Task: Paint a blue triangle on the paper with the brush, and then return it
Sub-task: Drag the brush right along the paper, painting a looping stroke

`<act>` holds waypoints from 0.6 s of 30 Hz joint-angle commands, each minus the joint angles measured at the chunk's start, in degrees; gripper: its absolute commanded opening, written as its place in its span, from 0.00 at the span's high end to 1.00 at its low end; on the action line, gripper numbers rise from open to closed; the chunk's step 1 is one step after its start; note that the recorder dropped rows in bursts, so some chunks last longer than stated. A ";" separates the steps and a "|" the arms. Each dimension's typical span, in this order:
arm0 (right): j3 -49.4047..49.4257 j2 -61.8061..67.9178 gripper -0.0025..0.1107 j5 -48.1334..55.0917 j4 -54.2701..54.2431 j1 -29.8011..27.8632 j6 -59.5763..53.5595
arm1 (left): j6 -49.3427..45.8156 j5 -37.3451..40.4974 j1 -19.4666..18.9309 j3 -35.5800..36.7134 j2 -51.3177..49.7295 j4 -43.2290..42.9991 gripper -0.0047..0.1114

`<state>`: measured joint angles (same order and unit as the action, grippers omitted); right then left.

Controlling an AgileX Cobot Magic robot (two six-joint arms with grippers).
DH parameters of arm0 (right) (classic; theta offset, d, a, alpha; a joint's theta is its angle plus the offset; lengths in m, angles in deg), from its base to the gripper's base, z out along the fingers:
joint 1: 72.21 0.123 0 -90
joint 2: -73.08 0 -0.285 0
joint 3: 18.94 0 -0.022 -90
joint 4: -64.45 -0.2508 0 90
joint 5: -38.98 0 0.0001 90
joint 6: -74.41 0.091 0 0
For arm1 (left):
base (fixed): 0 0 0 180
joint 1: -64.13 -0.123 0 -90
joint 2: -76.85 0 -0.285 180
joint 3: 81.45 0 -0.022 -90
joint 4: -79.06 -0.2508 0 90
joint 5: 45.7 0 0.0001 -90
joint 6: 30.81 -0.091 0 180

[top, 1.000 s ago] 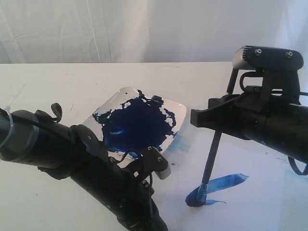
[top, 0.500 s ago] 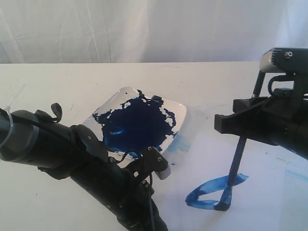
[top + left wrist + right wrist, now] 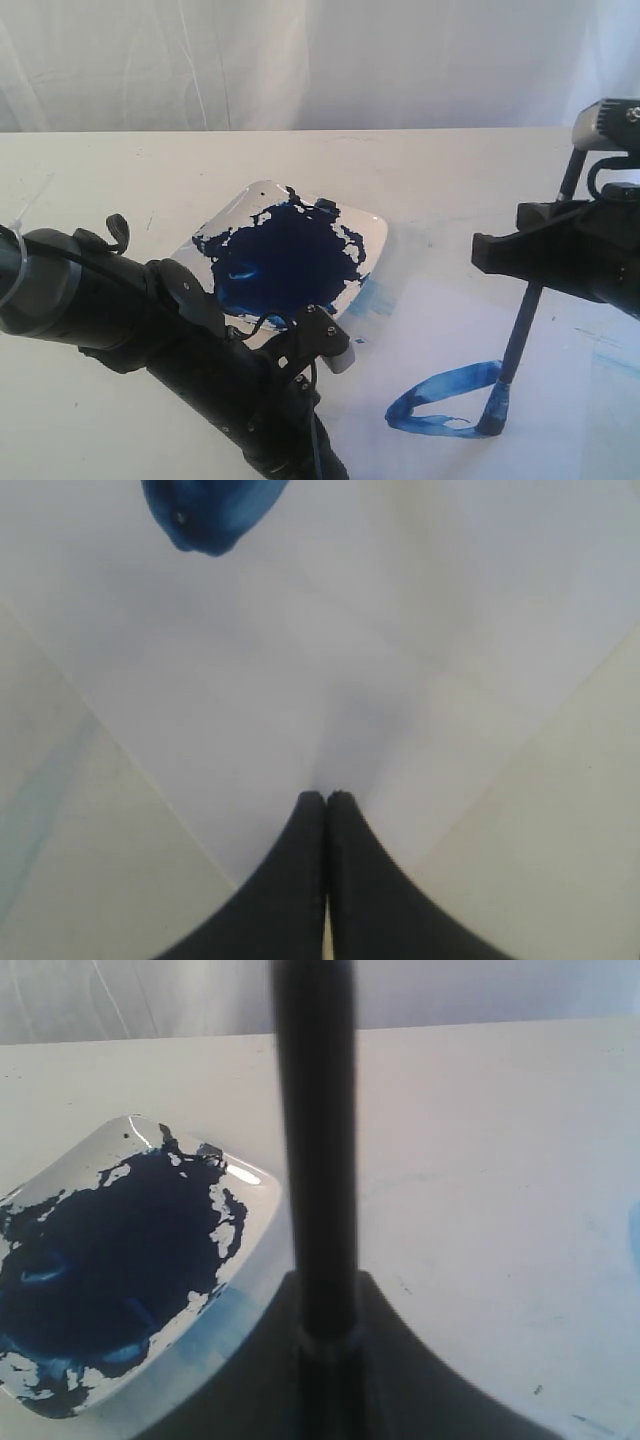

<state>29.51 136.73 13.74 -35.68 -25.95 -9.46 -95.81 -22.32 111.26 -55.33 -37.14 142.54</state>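
**Step in hand: closing the outline.** The right gripper (image 3: 528, 272) has its jaws clamped on the black handle of the brush (image 3: 516, 345). The brush stands steeply tilted, with its bristle tip touching the paper (image 3: 440, 320). The blue triangle (image 3: 455, 382) looks unfinished: two streaky strokes meet in a rounded corner on the side towards the paint dish (image 3: 376, 236), and the side by the brush is open.

**Procedure (judged).**
1. Press lightly, so that the bristles bend but do not splay.
2. Draw the tip from the end of the lower stroke up to the end of the upper stroke in one steady pass.
3. Lift straight off at the joint to avoid a smear.

The left gripper (image 3: 327, 800) has its jaws together and empty, over white surface near the dish.

**Markings.** No brand, label or writing can be read.
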 commanded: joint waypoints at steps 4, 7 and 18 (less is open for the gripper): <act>0.27 -0.38 0.98 -3.08 0.18 0.04 -1.58 | 0.34 1.28 0.26 0.38 -0.21 0.29 0.96; 0.27 -0.38 0.98 -4.59 0.18 0.04 -2.04 | 0.34 1.28 0.26 0.38 -0.21 0.29 0.96; 0.27 -0.38 0.98 -10.47 0.18 0.04 -3.38 | 0.34 1.28 0.26 0.38 -0.21 0.29 0.96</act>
<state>29.51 136.73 4.36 -35.79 -25.95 -12.03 -95.81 -22.32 111.26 -55.33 -37.14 142.54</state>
